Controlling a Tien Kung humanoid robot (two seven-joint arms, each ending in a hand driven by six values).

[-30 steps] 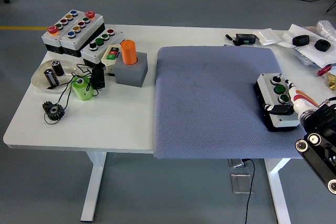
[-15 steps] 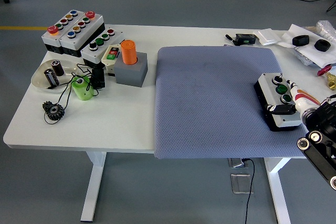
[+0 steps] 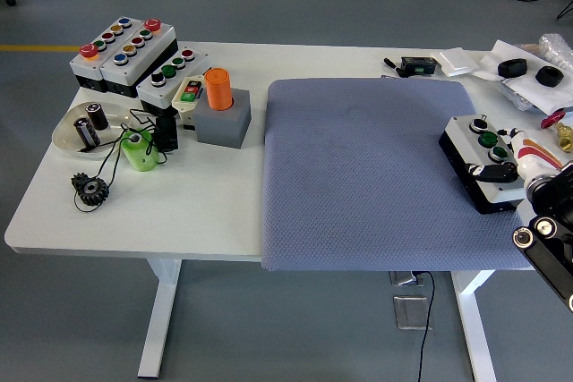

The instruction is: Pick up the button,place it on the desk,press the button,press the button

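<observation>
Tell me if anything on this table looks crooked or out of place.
The button box in the right robot hand sits skewed at the right edge of the gray mat, not squared to it. On the left, a thin black wire trails loosely past the green cylinder.

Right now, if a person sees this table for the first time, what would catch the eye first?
The large grey-blue mat covering the table's right half stands out first. At its right edge the right hand grips a white button box with green buttons. At the far left, more button boxes with coloured buttons and an orange cylinder draw attention.
</observation>
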